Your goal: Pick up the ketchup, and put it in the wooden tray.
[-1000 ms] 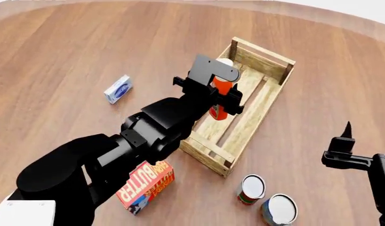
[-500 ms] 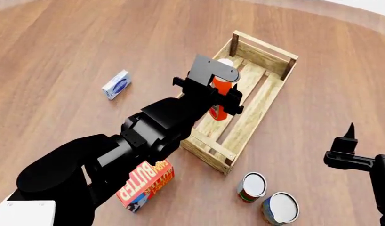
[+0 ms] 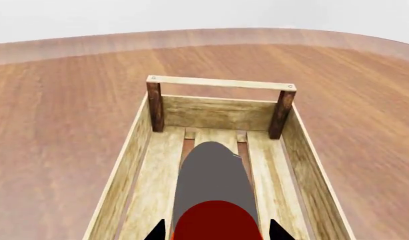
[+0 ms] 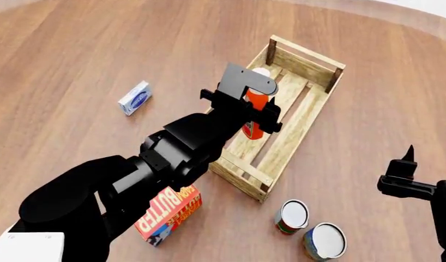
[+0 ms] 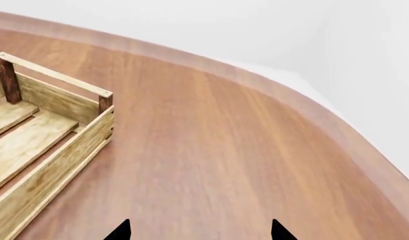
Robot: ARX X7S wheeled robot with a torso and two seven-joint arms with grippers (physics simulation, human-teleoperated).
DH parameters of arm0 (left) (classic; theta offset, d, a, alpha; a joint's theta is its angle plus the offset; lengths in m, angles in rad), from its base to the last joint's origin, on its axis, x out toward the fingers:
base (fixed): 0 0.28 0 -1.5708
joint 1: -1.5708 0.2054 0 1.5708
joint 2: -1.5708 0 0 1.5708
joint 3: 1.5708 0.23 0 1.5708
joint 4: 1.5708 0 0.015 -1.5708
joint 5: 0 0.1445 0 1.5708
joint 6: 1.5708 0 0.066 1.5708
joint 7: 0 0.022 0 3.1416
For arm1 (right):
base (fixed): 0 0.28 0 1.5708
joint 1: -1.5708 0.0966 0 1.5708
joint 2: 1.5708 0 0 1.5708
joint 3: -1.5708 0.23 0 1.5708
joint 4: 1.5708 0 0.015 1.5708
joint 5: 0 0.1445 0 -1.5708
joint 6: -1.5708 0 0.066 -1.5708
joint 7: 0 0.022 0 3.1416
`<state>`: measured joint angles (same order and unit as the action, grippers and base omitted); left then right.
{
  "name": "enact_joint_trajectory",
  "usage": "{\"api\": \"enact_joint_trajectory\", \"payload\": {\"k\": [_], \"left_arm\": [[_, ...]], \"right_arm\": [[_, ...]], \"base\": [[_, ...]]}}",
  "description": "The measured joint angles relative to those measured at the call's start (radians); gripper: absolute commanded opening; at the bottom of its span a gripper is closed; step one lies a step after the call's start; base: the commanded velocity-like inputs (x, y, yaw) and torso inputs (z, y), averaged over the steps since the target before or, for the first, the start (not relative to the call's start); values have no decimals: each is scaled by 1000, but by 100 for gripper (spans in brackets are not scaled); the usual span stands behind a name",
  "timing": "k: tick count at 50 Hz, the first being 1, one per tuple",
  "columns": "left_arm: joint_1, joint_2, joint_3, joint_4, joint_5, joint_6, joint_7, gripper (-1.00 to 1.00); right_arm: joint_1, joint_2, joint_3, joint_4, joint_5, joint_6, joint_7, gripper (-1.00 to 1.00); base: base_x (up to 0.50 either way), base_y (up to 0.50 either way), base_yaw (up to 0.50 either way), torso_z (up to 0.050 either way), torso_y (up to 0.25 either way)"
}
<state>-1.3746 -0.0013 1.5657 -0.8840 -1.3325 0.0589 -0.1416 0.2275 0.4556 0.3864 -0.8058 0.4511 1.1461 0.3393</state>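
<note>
Colours I see across my three feeds

My black left gripper [image 4: 261, 112] frames the orange-red ketchup [image 4: 257, 109] with its white cap and yellow-red label; the wooden tray [image 4: 241, 176] is pale slats with darker brown posts, on the warm brown wood-grain table [image 4: 77, 49]. Red-orange butter box [image 4: 170, 214], blue-white small box [image 4: 134, 98], red-labelled can [image 4: 290, 218], blue-labelled can [image 4: 324, 242].
</note>
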Motion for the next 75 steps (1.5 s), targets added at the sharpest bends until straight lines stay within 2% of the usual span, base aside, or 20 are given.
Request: {"api": "enact_joint_trajectory", "payload": {"k": [19,20,61,75], "left_arm": [[0,0,0,0,0,0,0,-100],[0,0,0,0,0,0,0,100],[-5,1,-11,3,-6,3,1,100],[-4,1,-10,3,-7,3,1,100]], "right_arm": [[9,-4,10,-2,15,30,15,100],[9,-4,10,-2,15,30,15,100],[8,2,10,0,32,30,25,100],[-1,4,6,4,29,0,21,100]], "base": [[0,0,0,0,0],[0,0,0,0,0],[0,0,0,0,0],[0,0,0,0,150]]}}
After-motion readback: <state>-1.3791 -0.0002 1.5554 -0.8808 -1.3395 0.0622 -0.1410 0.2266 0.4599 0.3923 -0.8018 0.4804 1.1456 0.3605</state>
